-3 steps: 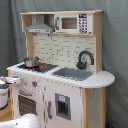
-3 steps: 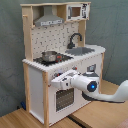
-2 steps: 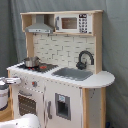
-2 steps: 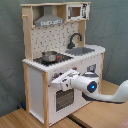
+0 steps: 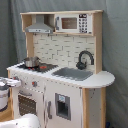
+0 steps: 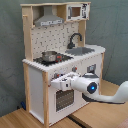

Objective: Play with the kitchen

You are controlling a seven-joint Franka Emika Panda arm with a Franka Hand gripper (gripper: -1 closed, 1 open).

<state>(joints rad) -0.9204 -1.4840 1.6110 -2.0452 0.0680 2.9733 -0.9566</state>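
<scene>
- The kitchen, a tall white and light-wood toy unit, stands on a wooden tabletop before a grey curtain in both exterior views.
- The robot arm, white with a blue glowing ring, reaches in from the second exterior view's right toward the kitchen's front panel.
- The oven door with a slatted window sits low on the front, below the knobs.
- The hood and the microwave sit side by side at the top.
- The grey sink lies in the countertop, the black faucet at its back edge.
- The end effector is pressed at the panel just above the oven door; whether its fingers are apart or together cannot be told.
- A small metal pot stands on the stovetop.
</scene>
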